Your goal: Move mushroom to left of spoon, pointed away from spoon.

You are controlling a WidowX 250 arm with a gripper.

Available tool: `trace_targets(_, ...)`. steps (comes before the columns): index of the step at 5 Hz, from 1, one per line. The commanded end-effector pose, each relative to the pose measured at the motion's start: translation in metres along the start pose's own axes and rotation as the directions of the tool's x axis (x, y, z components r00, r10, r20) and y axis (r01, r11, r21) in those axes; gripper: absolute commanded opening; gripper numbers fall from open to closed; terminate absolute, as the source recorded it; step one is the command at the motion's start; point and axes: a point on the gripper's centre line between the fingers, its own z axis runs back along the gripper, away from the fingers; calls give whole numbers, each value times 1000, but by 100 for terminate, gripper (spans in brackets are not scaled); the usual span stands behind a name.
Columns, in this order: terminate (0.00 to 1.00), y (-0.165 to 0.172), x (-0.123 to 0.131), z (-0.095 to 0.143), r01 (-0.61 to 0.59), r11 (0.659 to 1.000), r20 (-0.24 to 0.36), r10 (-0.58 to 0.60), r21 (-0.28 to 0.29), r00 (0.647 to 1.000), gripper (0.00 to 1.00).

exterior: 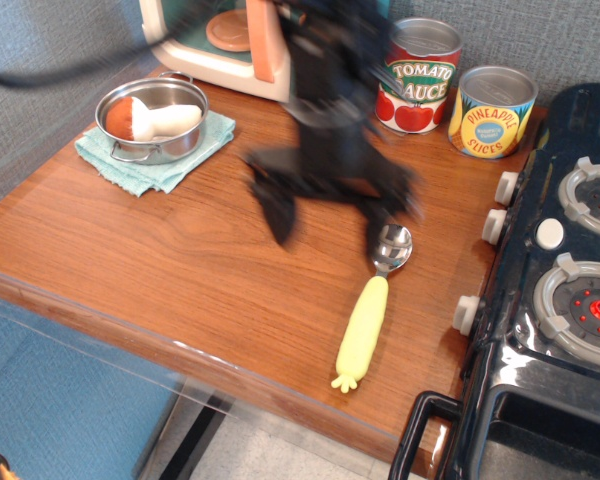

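The mushroom [152, 118], reddish-brown cap and white stem, lies on its side in a small metal pot [183, 142] at the back left of the table. The spoon [367, 312] lies at the front right, silver bowl toward the back and pale-yellow handle toward the front edge. My gripper [330, 215] is blurred by motion above the middle of the table, fingers [279, 215] spread wide apart and empty, between the pot and the spoon.
The pot sits on a teal cloth [150, 165]. A toy oven [220, 45] stands at the back. A tomato sauce can [418, 75] and a pineapple can [492, 112] stand at the back right. A black toy stove [560, 290] fills the right edge.
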Motion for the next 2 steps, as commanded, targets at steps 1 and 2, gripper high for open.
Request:
trace_targets(1, 0, 81, 81, 22, -211, 977, 91, 209, 20, 974, 100)
trace_targets(2, 0, 121, 127, 37, -236, 970, 146, 227, 49, 963, 100)
